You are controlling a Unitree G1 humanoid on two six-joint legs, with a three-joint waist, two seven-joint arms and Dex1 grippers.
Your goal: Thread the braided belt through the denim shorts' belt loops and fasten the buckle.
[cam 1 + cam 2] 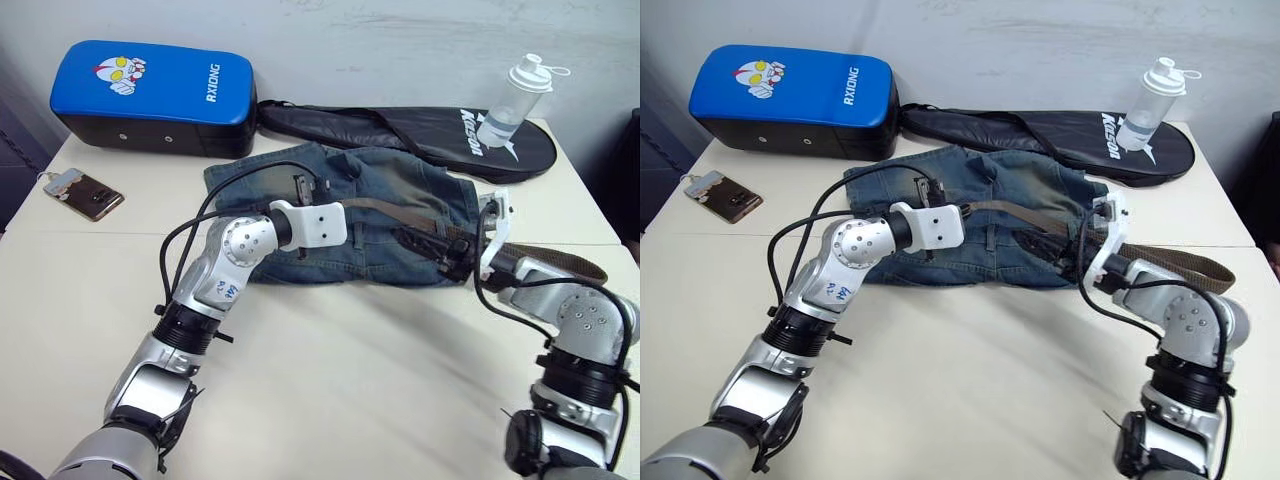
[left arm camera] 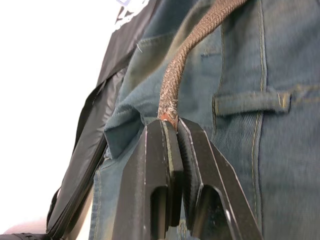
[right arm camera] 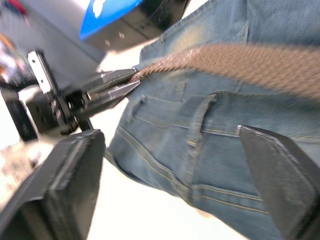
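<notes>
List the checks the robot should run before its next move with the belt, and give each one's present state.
1. Left pincer shut on the belt tip: ok.
2. Right pincer open, ready over the shorts: ok.
3. Belt lying across the waistband: ok.
4. Belt through the loop beside it: not ok, it runs alongside.
5. Buckle fastened: not ok, it is open.
6. Bottle and racket bag apart from the arms: ok.

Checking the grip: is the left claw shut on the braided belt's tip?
Yes, the left claw pinches the braided belt at its frayed end.
</notes>
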